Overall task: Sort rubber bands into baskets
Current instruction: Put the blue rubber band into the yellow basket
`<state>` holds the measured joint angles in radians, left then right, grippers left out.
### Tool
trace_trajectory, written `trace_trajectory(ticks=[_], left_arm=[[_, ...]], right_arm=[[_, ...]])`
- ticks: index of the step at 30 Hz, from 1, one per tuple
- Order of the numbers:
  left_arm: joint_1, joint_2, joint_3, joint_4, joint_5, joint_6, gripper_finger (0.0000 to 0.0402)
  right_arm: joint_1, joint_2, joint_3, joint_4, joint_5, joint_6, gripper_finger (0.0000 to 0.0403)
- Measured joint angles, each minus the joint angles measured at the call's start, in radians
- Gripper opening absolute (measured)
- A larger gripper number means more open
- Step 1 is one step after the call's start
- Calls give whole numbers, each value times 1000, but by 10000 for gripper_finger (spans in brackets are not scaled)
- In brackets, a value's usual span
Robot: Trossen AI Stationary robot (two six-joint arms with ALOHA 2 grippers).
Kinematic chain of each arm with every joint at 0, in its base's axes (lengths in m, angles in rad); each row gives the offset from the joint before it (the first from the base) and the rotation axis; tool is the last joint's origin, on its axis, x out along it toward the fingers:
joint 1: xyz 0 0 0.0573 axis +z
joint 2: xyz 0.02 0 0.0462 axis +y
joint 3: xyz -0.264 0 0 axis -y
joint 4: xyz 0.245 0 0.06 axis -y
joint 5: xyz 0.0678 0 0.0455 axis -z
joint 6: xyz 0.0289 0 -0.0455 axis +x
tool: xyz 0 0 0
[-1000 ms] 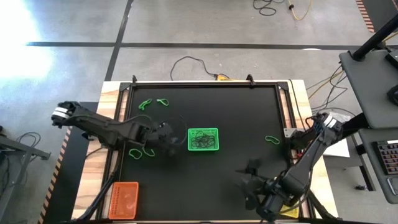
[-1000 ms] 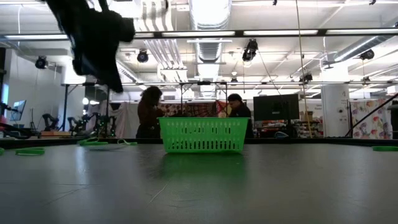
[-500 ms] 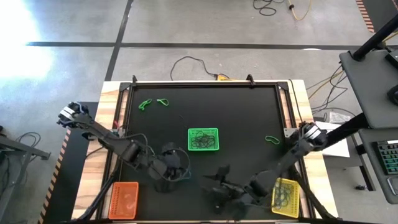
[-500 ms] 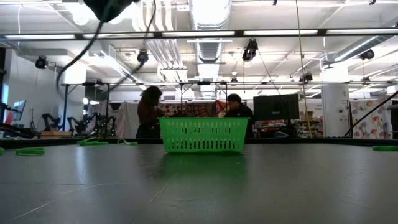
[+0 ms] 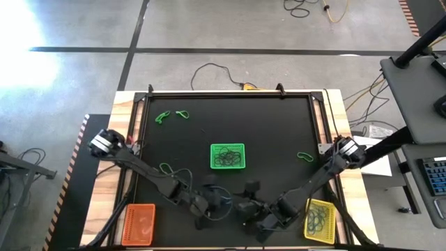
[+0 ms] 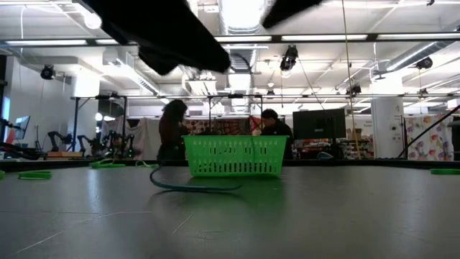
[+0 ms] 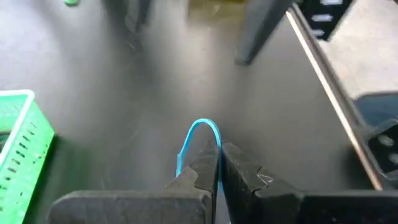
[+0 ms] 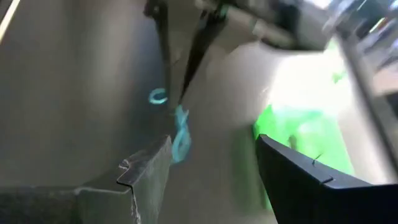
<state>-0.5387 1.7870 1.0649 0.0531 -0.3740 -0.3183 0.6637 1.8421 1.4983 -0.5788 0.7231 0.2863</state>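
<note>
Left gripper point(image 7: 217, 163) pinching blue rubber band point(image 7: 200, 134), lower loop hidden

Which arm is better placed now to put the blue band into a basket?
Left, probably. The left gripper is already shut on the blue rubber band; the right gripper is open and empty.

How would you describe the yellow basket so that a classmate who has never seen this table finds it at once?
Start at the black table mat and go to its near right corner. There, beside the right arm, sits the yellow basket. It is the only yellow one; the green basket is central, the orange basket opposite.
</note>
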Motion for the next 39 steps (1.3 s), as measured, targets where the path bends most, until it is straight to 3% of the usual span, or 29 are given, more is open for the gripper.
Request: trace_trajectory(ticks=[3, 7, 12, 16, 19, 25, 32, 39], left_arm=[[23, 45, 0, 40, -10, 0, 0], [52, 90, -1, 72, -14, -12, 16], [50, 102, 0, 99, -5, -6, 67], [42, 75, 0, -2, -20, -21, 115], [28, 31, 0, -122, -88, -45, 144], [-37, -81, -28, -255, -359, -97, 176], [-65, -219, -182, -209, -404, -138, 181], [-55, -314, -383, 56, -419, -134, 181]], right_arm=[[-4, 8, -17, -32, -86, 123, 226], [-4, 38, -64, -30, -122, 185, 226], [-21, 89, -125, 32, -128, 221, 226], [-29, 133, -140, 103, -130, 211, 226], [-34, 164, -145, 200, -130, 186, 226], [-77, 239, -147, 415, -116, 136, 226], [-137, 286, -145, 625, -128, 77, 226], [-195, 296, -147, 699, -212, 80, 226]])
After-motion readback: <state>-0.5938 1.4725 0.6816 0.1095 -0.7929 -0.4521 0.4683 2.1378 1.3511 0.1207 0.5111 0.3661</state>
